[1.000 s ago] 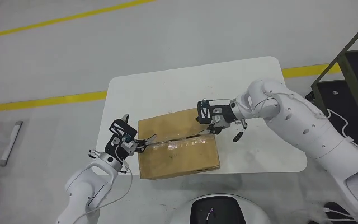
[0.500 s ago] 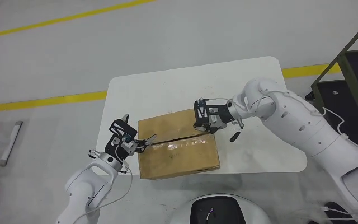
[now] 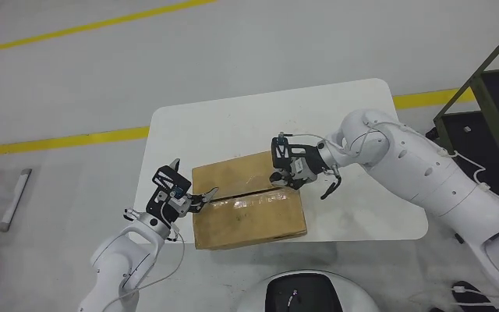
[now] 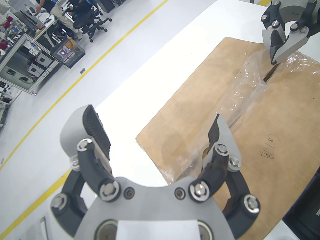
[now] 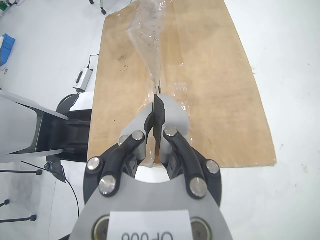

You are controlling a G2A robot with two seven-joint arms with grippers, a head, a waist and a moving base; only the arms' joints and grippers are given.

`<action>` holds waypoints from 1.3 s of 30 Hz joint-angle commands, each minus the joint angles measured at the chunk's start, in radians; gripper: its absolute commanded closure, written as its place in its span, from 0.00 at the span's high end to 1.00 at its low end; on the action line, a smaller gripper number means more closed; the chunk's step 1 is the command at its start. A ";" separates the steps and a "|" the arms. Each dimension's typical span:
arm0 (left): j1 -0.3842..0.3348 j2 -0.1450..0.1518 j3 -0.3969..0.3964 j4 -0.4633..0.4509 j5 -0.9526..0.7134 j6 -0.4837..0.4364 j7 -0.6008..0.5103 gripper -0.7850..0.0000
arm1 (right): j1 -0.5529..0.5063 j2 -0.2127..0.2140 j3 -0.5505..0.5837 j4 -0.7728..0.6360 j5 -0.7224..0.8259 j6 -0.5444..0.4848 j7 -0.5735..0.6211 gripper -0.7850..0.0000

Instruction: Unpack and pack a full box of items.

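On the white table (image 3: 234,125) sits the cardboard box (image 3: 234,175), flaps down, with a strip of clear tape (image 5: 147,38) peeled up and crumpled along its centre seam. At one end of that seam the right gripper (image 5: 155,99) is pinched tight on the tape. At the opposite end the left gripper (image 4: 153,113) hangs spread wide, holding nothing.

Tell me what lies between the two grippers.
In the left wrist view, loose clear tape runs along the centre seam of the box, from the open left gripper to the shut right gripper.
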 commanded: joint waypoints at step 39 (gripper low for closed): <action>0.006 -0.005 0.009 0.000 0.009 0.007 0.018 1.00 | 0.336 0.134 -0.388 -0.159 0.362 0.300 0.300 0.00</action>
